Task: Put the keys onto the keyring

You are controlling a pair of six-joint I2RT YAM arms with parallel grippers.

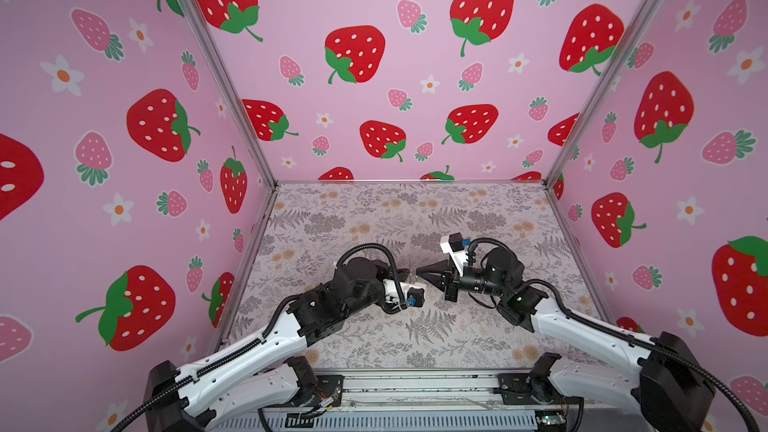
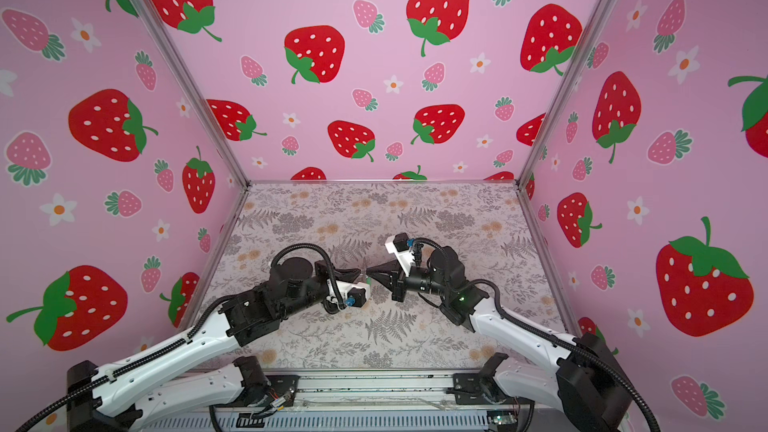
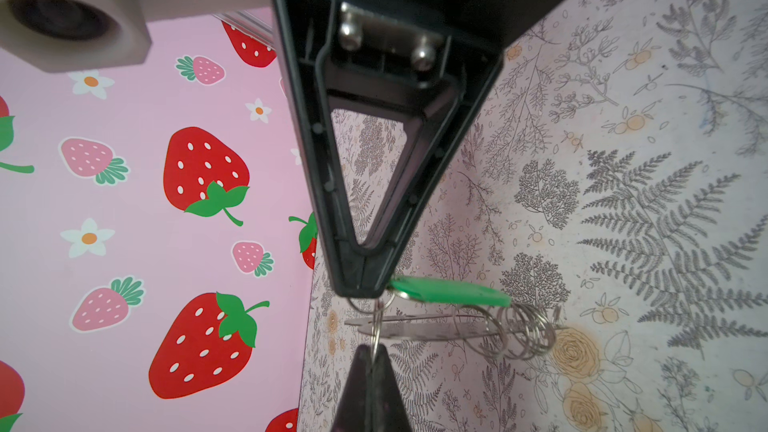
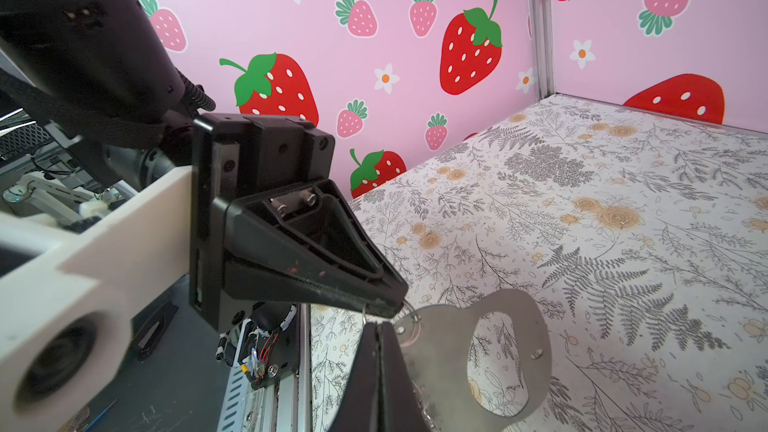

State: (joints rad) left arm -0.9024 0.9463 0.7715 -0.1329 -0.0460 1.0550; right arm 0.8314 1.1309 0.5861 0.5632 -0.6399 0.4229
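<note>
My two grippers meet tip to tip above the middle of the table, left gripper (image 1: 409, 275) and right gripper (image 1: 419, 273). In the left wrist view my left gripper (image 3: 375, 352) is shut on a thin metal ring (image 3: 377, 326). The right gripper (image 3: 360, 292) pinches the same small loop from the opposite side. A bright green oval tag (image 3: 451, 290) and a thin silvery key (image 3: 419, 329), seen edge-on, hang from it. Beside them is the keyring's row of several small metal rings (image 3: 525, 334). In the right wrist view the right gripper (image 4: 380, 328) is shut beside a flat silvery plate (image 4: 536, 347) with an oval hole.
The table (image 1: 374, 218) has a grey and orange floral cover. Pink strawberry walls (image 1: 395, 76) close it in at the back and on both sides. A metal rail (image 1: 415, 388) with cables runs along the front edge, between the arm bases.
</note>
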